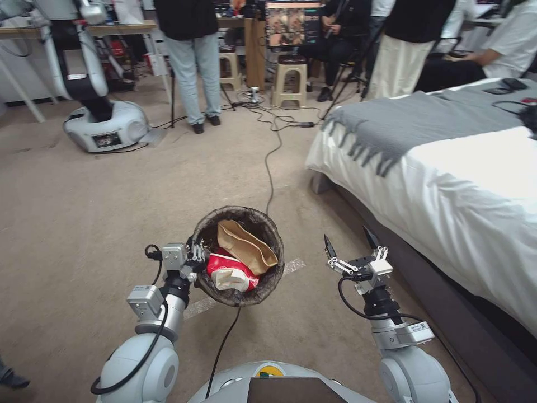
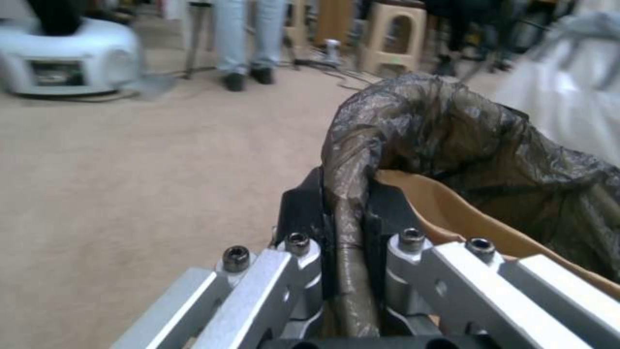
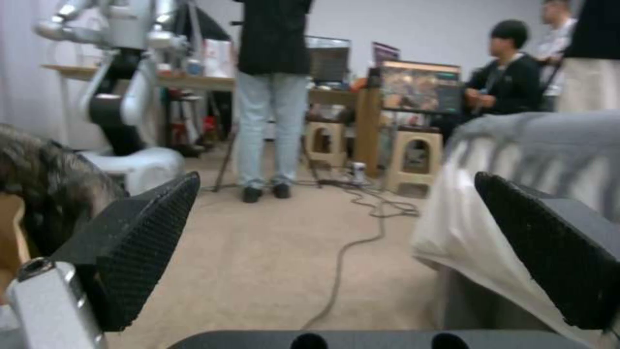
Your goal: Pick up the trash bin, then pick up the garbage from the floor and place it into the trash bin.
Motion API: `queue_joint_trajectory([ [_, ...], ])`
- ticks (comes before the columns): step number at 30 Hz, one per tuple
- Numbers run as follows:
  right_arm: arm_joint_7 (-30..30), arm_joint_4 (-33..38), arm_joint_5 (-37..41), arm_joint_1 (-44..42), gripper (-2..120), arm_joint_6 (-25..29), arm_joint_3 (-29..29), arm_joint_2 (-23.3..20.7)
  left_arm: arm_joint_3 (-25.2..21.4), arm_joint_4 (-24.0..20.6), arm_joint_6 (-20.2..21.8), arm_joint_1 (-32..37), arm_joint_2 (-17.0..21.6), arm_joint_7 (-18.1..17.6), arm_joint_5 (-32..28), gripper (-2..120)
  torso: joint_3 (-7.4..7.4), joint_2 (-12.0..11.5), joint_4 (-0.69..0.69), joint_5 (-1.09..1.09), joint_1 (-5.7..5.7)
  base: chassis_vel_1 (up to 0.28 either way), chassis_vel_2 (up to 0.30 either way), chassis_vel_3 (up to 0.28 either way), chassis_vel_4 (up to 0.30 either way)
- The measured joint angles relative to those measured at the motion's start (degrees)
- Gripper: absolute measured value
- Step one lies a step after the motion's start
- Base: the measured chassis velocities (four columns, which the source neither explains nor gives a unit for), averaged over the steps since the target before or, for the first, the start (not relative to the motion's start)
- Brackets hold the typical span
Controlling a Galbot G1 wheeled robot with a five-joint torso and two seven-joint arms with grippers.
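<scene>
The trash bin (image 1: 239, 257) hangs off the floor in front of the robot, carried by the left end effector (image 1: 197, 256), whose fingers are pinched on the rim at the bin's left side; in the left wrist view the two black pads (image 2: 307, 213) squeeze the bag-wrapped lip (image 2: 352, 203) between them, one pad outside the wall and one inside. The bin tips slightly toward the robot, its mouth open upward and toward the head camera. Inside it lie a tan flat paper piece (image 1: 246, 243) leaning across the upper part and a red-and-white carton (image 1: 230, 271) below it, so part of the garbage is already in. The right end effector (image 1: 353, 246) is spread wide and holds nothing, its two dark fingertips pointing forward and up, level with the bin and just to its right, between the bin and the bed (image 1: 447, 184). The relation that matters for the next move is this side-by-side spacing: the bin's open mouth lies directly to the left of the free right end effector, near but apart, so anything the right arm lifts would have to travel leftward and over the rim. The carpet (image 1: 84, 224) around the bin shows no loose litter within reach; only a black cable (image 1: 268, 162) runs across it toward the stools, so I judge little or nothing remains here to collect.
</scene>
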Motion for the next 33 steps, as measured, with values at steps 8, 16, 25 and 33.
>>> queue_joint_trajectory([
  [8, -0.72, -0.47, -0.27, 0.14, 100, 0.33, -0.14, -0.15, -4.00, -0.68, 1.23, -1.74, 0.41, -1.04, -3.98, 7, 0.00, 0.00, 0.01, 0.00, 0.00, 0.123, 0.134, 0.125, 0.125],
  [16, -1.21, -0.81, -0.36, 0.26, 100, 0.51, -1.12, 0.00, -4.84, 0.83, 1.19, -1.57, 0.31, -1.98, -4.52, 7, 0.00, 0.00, 0.01, 0.00, 0.00, 0.126, 0.119, 0.116, 0.127],
  [25, -1.40, -1.07, -0.34, 0.43, 100, 0.68, -1.28, 0.01, -4.47, 1.91, 0.85, -1.31, -0.14, -2.26, -4.40, 7, 0.00, 0.00, 0.01, 0.00, 0.00, 0.124, 0.130, 0.128, 0.129],
  [33, -1.96, -1.20, -0.18, 0.54, 100, 1.05, -1.31, 0.03, -3.67, 3.04, -1.00, -1.51, 0.00, -2.25, -3.77, 7, 0.00, 0.00, 0.01, 0.00, 0.00, 0.126, 0.120, 0.112, 0.114],
])
